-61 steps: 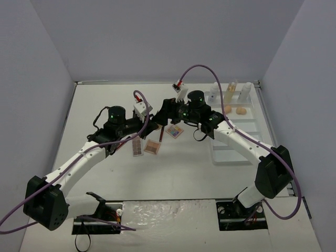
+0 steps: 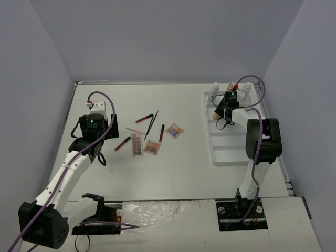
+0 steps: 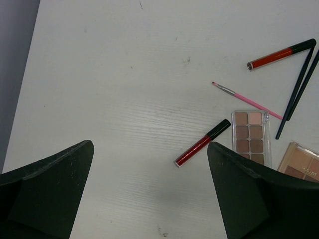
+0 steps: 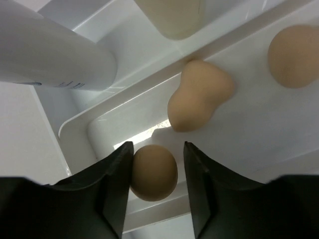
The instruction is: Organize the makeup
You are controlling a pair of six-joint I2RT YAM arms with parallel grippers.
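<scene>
My right gripper (image 4: 157, 147) (image 2: 220, 113) hangs open over the back left of the white tray (image 2: 231, 149). A beige sponge (image 4: 153, 172) sits between its fingers, against the left one with a gap on the right. Two more sponges (image 4: 199, 97) (image 4: 293, 56) lie in the same compartment. Behind them stand a white bottle (image 4: 55, 55) and an amber bottle (image 2: 231, 86). My left gripper (image 3: 149, 144) (image 2: 92, 148) is wide open and empty above bare table. A red lip tube (image 3: 202, 144) and an eyeshadow palette (image 3: 251, 137) lie to its right.
Mid-table lie another lip tube (image 2: 144, 118), a dark tube (image 2: 161, 132), a pink brush (image 3: 246, 99), dark brushes (image 2: 152, 123) and two more palettes (image 2: 153, 147) (image 2: 175, 130). A second white bottle (image 2: 245, 92) stands at the tray's back right. Walls close in left, right and behind.
My right arm has swung from the table's middle to the tray's back left, and a sponge now sits between its fingers. My left arm has drawn back to the left, off the palettes.
</scene>
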